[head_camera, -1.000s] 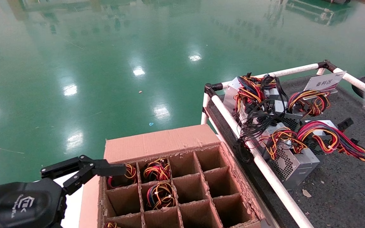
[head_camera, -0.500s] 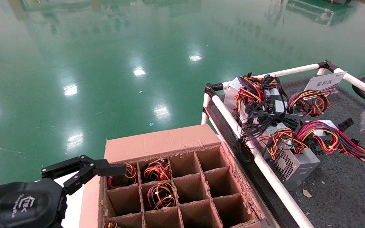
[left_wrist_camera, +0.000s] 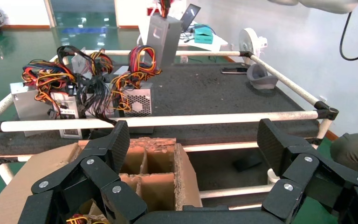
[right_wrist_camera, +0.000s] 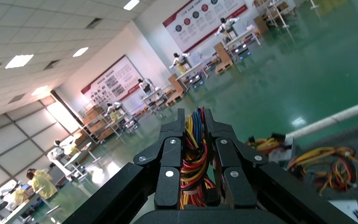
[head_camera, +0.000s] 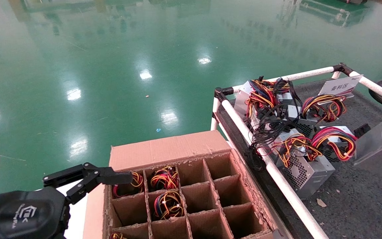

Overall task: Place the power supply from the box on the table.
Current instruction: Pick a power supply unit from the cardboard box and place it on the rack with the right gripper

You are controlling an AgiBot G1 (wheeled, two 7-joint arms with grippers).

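In the right wrist view my right gripper [right_wrist_camera: 194,114] is shut on the red, yellow and black wire bundle [right_wrist_camera: 193,154] of a power supply. Its silver-grey body [head_camera: 381,146] hangs tilted at the right edge of the head view, just above the dark grey table [head_camera: 360,205]. The left wrist view shows the same body [left_wrist_camera: 162,37] upright over the table's far side. My left gripper [head_camera: 88,182] stands open and empty beside the left wall of the brown box [head_camera: 167,147]. Its fingers [left_wrist_camera: 116,144] frame a box corner [left_wrist_camera: 186,179].
Several power supplies [head_camera: 305,171] with tangled wires lie on the table near the white rail [head_camera: 277,176]. A white sign [head_camera: 340,86] stands at the back. Wire bundles [head_camera: 167,204] fill four box cells; other cells are bare. Glossy green floor [head_camera: 128,66] surrounds everything.
The held power supply has come down and to the left from the right edge, now covering the wire tail of a unit on the table. The left arm has not moved.
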